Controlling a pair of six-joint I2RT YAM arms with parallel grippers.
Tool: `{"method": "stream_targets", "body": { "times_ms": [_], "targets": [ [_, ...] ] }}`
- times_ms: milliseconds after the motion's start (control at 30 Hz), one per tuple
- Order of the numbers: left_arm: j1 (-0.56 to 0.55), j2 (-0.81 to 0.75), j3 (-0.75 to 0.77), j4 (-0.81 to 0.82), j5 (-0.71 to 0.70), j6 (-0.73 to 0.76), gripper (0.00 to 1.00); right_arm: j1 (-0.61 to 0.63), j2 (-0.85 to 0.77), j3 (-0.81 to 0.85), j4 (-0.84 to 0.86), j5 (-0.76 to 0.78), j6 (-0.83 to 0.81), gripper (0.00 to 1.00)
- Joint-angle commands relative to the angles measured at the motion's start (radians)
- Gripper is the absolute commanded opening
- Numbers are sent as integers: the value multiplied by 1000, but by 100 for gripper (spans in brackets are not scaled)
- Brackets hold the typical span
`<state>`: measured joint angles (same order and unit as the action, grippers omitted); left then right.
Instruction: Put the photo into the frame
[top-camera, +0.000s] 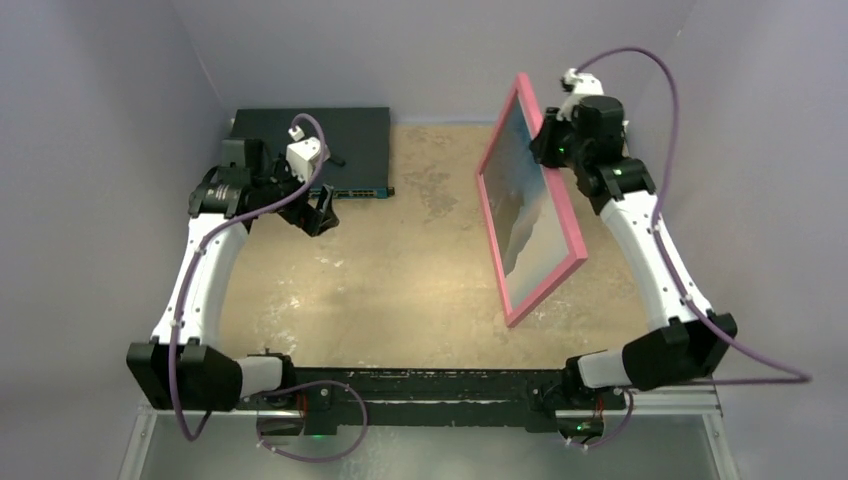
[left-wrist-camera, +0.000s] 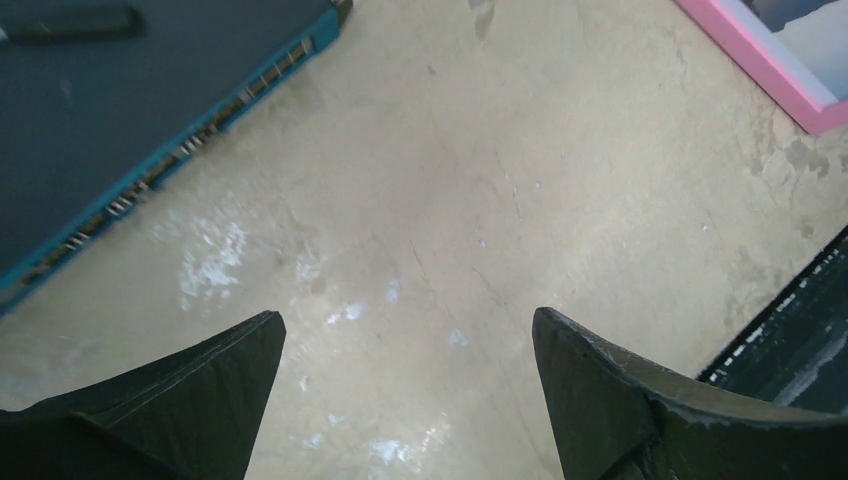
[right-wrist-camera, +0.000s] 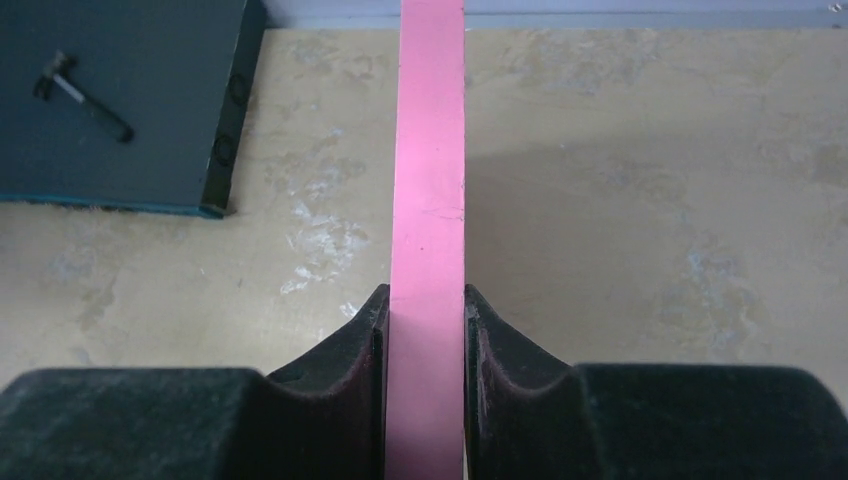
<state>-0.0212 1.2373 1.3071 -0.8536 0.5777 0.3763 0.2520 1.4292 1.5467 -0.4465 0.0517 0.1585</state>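
Sandy, scuffed surface (top-camera: 400, 270) fills the space between grey walls, with both arm bases bolted at its near edge. Nearest on the right side, the frame (top-camera: 545, 290) stands on edge and leans. Its near lower corner seems to rest on the surface, and its long axis runs from near to far. The photo (top-camera: 525, 205), blue fading to white, shows through the face that is turned left, so it appears to sit inside the frame already.

Farther back on the left, the left pincer (top-camera: 322, 212) hangs above bare surface with its jaws spread wide and nothing between them. The frame lies well apart to its right, with the picture face toward it.

At the frame's far upper edge, the right pincer (top-camera: 548, 140) is clamped across the pink rim, one pad on each side. The right arm is therefore the one in contact, and I judge that any lowering or laying flat turns on its hold.

Farthest back on the left lies a dark box (top-camera: 320, 140).
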Motion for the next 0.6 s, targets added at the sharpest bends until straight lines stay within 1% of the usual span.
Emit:
{"method": "stream_targets", "body": {
  "times_ms": [0, 133, 267, 433, 567],
  "targets": [
    [1, 63, 26, -93, -26, -37, 93, -139, -67, -237, 155, -255, 124, 0],
    [0, 89, 24, -69, -26, -55, 94, -272, -94, -410, 292, -481, 249, 0],
    [1, 108, 42, -66, -60, -61, 97, -327, -98, -527, 408, -586, 304, 0],
    [4, 103, 37, -53, -97, -37, 98, -359, -116, -611, 442, -591, 302, 0],
    [6, 98, 23, -43, -73, -31, 98, -380, -145, -697, 505, -590, 306, 0]
  ]
}}
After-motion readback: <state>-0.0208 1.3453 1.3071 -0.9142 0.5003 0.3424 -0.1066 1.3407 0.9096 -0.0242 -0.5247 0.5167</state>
